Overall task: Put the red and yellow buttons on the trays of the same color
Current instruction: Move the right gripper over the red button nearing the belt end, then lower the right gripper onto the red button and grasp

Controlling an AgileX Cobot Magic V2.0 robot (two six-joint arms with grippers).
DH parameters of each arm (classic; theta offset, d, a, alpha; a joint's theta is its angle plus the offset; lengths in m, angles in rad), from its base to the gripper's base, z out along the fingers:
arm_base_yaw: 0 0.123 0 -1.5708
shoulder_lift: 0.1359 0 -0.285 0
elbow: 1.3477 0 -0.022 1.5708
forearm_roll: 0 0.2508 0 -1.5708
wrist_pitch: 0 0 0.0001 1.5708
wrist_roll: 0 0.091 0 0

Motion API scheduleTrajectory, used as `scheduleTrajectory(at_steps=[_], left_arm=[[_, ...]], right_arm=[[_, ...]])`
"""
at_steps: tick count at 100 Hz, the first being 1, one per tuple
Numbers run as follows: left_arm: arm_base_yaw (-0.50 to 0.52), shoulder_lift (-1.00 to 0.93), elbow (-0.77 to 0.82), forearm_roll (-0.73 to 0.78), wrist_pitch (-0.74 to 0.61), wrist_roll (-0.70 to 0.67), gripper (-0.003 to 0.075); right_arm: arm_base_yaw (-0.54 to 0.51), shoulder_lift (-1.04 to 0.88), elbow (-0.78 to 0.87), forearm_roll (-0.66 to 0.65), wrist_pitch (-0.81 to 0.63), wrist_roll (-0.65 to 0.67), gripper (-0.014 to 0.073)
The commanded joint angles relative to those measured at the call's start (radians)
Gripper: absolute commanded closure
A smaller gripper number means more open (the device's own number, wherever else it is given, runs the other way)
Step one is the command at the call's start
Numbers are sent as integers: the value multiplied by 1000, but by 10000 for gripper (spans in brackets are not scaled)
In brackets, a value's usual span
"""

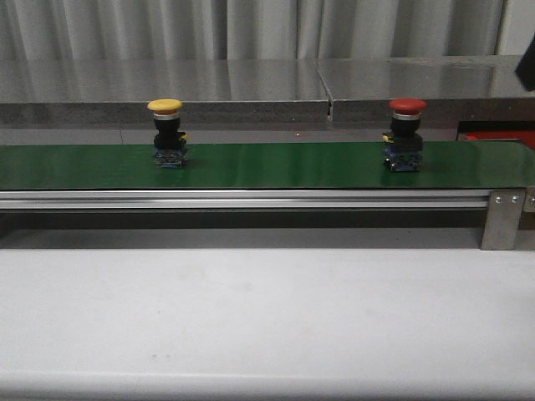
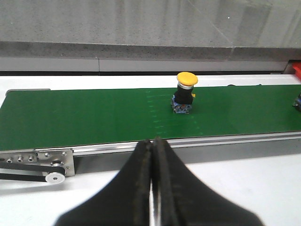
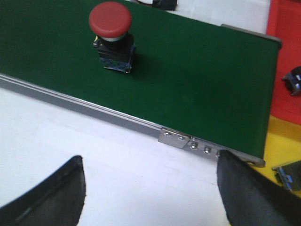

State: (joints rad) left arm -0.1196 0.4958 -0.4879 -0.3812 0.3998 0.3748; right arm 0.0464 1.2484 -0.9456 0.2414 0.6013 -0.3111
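Both buttons wait on the belt, neither one picked up yet.

On the left, the yellow button [image 1: 165, 132] stands upright on the green belt [image 1: 276, 164], and the left pincer [image 2: 154, 155] hangs over the white worktop [image 1: 251, 317] on the near side of the belt, its fingers pressed together and holding nothing. To lift this button it would, I judge, first have to spread and then reach across the belt's near rail. Further right stands the red button [image 1: 406, 134], also upright on the belt. The right pincer [image 3: 150, 188] hovers over the worktop near it, spread wide and empty, touching nothing. It looks the readier of the two. Past the belt's right end lie the red tray [image 3: 284, 61] and the yellow tray [image 3: 282, 146], each already with a small part on it.
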Motion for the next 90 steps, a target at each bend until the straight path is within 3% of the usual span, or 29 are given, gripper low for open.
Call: scheduleTrajectory(at_steps=[1, 23, 78, 83, 90], left_arm=[[-7, 8, -26, -20, -77, -2, 739], [-7, 8, -26, -20, -77, -2, 739], [-7, 8, -26, -20, -77, -2, 739], [-7, 8, -26, -20, -77, -2, 739], [-7, 8, -26, -20, -77, -2, 739]], right_arm=[[5, 93, -100, 10, -3, -27, 18], [5, 293, -280, 13, 41, -39, 18], [4, 534, -560, 33, 114, -75, 22], [2, 550, -575, 33, 123, -75, 47], [2, 567, -586, 33, 141, -75, 152]])
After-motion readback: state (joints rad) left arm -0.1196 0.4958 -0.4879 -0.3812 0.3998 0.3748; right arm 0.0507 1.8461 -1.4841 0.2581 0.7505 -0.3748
